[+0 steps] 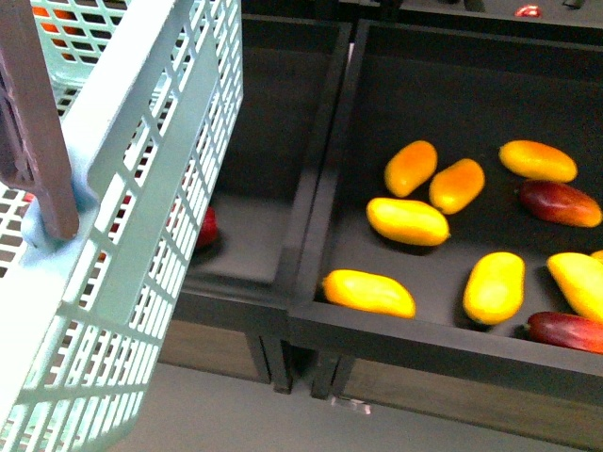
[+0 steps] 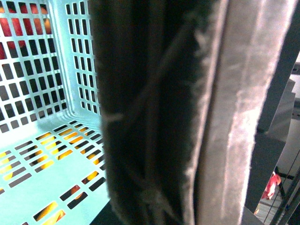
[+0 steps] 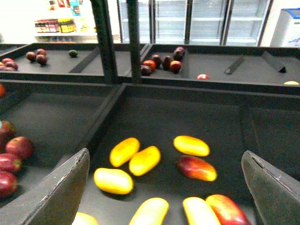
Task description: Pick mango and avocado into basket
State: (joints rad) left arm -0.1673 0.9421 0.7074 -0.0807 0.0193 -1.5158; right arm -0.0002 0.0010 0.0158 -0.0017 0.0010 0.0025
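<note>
Right gripper point(image 3: 165, 157) is held spread wide, mango point(image 3: 113, 180) seen between its fingers. Left gripper point(image 2: 197, 112): grip cannot be told; basket point(image 2: 42, 154) seen beyond it.

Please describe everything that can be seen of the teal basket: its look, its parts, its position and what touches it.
The basket is light teal plastic, its walls and floor cut into a grid of slots. A brown handle meets its rim at a teal lug. It stands tilted at the left of the front view, beside the dark fruit bins. In the left wrist view its floor looks bare; yellow and red show through the slots. What holds it cannot be told.
</note>
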